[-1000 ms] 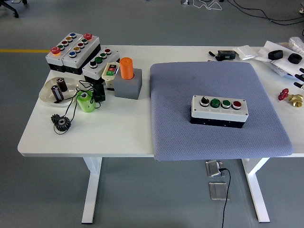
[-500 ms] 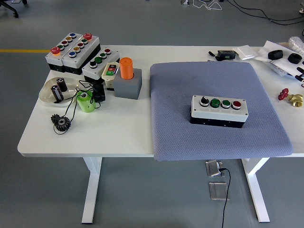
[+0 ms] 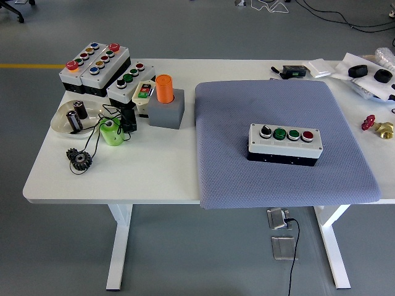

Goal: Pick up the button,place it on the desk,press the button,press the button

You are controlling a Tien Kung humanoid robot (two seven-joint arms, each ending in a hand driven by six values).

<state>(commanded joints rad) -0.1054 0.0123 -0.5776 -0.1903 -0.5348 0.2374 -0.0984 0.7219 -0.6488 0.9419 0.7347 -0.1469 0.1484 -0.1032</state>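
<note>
Only one four-control button box [image 3: 285, 142] sits on the grey mat [image 3: 284, 145]; only the fingertips of one hand are visible, at the right edge.

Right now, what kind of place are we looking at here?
Probably a robotics or electronics test lab: a white table holds several industrial button boxes, one button box sits on a grey mat, plus loose gears and cables.

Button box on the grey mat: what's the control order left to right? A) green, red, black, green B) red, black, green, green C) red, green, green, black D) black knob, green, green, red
D: on the button box resting on the grey mat, a black knob sits at the left end, two green buttons follow, and the red button is at the right end.
</note>
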